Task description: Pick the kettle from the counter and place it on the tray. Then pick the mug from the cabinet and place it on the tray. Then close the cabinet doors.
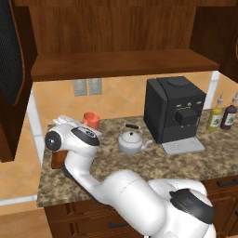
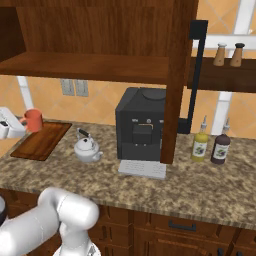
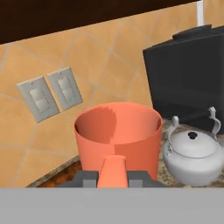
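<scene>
Claw clamped on mug handle, kettle beside, no legible writing

You get even, bright, diffuse light with no clear source and no glare. Beyond the fingers, the mug shows soft shading inside its wall, and the kettle beside it carries a mild sheen. Rendering is coarse, edges jagged but undistorted; the cabinet interior stays dim.
</scene>
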Controlling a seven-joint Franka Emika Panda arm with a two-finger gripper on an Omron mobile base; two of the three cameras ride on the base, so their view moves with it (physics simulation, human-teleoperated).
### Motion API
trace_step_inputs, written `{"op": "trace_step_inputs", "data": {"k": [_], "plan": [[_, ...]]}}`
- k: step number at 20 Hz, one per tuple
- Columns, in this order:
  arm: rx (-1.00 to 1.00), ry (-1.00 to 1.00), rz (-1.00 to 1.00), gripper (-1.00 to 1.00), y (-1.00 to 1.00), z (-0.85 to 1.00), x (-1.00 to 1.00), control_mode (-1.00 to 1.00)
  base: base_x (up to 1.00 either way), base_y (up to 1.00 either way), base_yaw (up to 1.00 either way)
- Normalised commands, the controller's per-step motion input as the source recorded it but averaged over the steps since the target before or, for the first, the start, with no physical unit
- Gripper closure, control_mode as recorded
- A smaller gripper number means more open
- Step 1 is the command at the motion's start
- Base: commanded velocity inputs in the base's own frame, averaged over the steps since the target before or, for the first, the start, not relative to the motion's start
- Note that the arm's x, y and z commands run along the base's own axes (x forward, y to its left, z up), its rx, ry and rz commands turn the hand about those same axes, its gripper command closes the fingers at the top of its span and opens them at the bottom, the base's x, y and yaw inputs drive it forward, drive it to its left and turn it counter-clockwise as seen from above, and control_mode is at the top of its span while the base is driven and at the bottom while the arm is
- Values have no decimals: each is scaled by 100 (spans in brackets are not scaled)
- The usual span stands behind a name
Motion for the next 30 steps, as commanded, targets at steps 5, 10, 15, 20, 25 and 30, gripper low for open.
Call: {"op": "trace_step_inputs", "data": {"k": [5,10,15,20,25,30], "plan": [[0,3,-19,100,73,-36,45,-100,0,0,0],[0,0,-17,100,37,-35,51,-100,0,0,0],[0,0,-13,100,8,-42,58,-100,0,0,0],[0,-3,-10,100,0,-40,59,-100,0,0,0],[0,0,-1,100,12,-34,62,-100,0,0,0],[0,4,0,100,25,-33,60,-100,0,0,0]]}}
